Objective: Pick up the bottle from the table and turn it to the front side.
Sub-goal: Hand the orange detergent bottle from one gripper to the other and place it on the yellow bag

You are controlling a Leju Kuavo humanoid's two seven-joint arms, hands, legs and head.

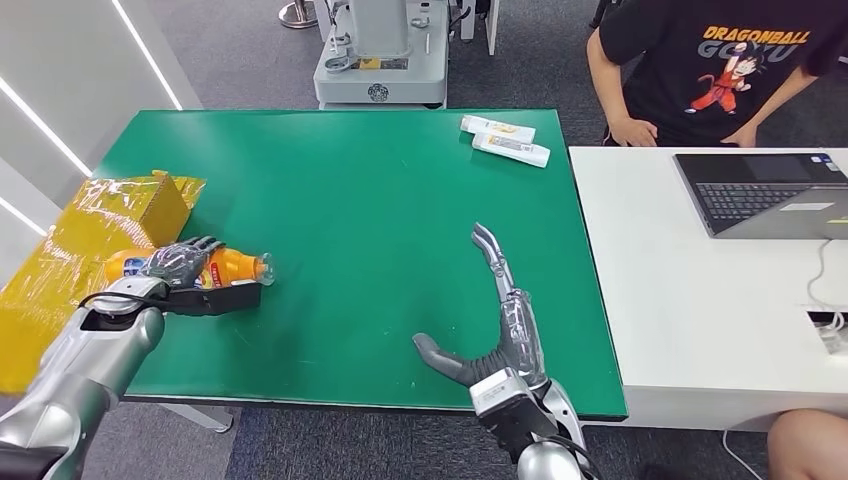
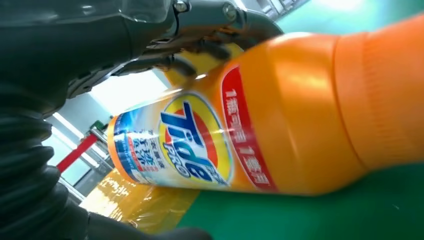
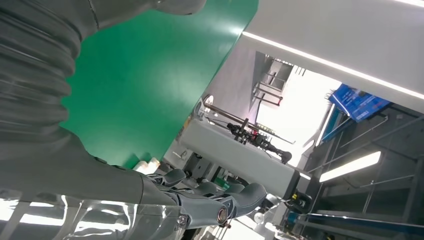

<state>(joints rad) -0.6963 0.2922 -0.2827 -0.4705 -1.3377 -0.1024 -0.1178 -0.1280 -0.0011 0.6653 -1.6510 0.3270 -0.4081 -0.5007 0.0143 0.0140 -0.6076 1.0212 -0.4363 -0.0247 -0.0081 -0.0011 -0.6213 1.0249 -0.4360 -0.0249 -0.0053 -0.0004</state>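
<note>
Fingers of the right hand (image 1: 492, 325) are held straight and spread above the near edge of the green table (image 1: 370, 200), the thumb stretched out to the side, and nothing is held in them. Farther to the left, the left hand (image 1: 185, 270) is open around the bottle (image 1: 215, 268), dark fingers laid over its top and the thumb lying in front of it. The orange bottle is seen lying on its side near the table's left edge, its long axis running left to right and its cap end pointing right, toward the table's middle. In the left wrist view a Tide label (image 2: 192, 142) is shown on the bottle's side, and green table is seen just beneath the bottle. A cardboard box (image 1: 95, 240) wrapped in yellow film is found just behind and to the left of the bottle; its contents cannot be made out. At the far right corner of the table two white tubes (image 1: 505, 140) lie side by side. A white desk (image 1: 690, 300) carrying an open laptop (image 1: 765, 190) is set against the table's right side, and a person in a black T-shirt (image 1: 720, 60) is seated behind it. A grey machine base (image 1: 380, 60) stands on the grey floor beyond the table's far edge.
</note>
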